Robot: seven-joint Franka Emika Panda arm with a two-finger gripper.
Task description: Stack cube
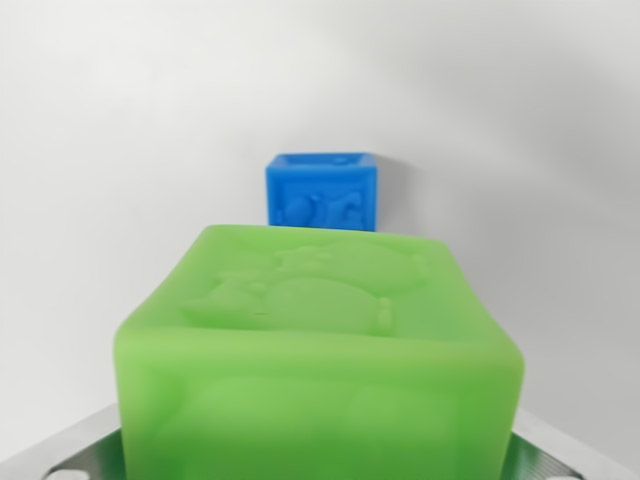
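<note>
A large green cube (320, 350) with an embossed figure on its top face fills the lower half of the wrist view, very close to the camera. My gripper (320, 445) is shut on it; only the metal fingers (70, 455) show, at the bottom left and bottom right corners, flanking the cube. Beyond it, a smaller-looking blue cube (322, 190) with a relief pattern on its near face rests on the white surface, just above the green cube's far edge and at the wrist view's centre from left to right. The blue cube's base is hidden by the green one.
A plain white surface (120, 150) surrounds both cubes. The blue cube casts a soft shadow to the wrist view's right.
</note>
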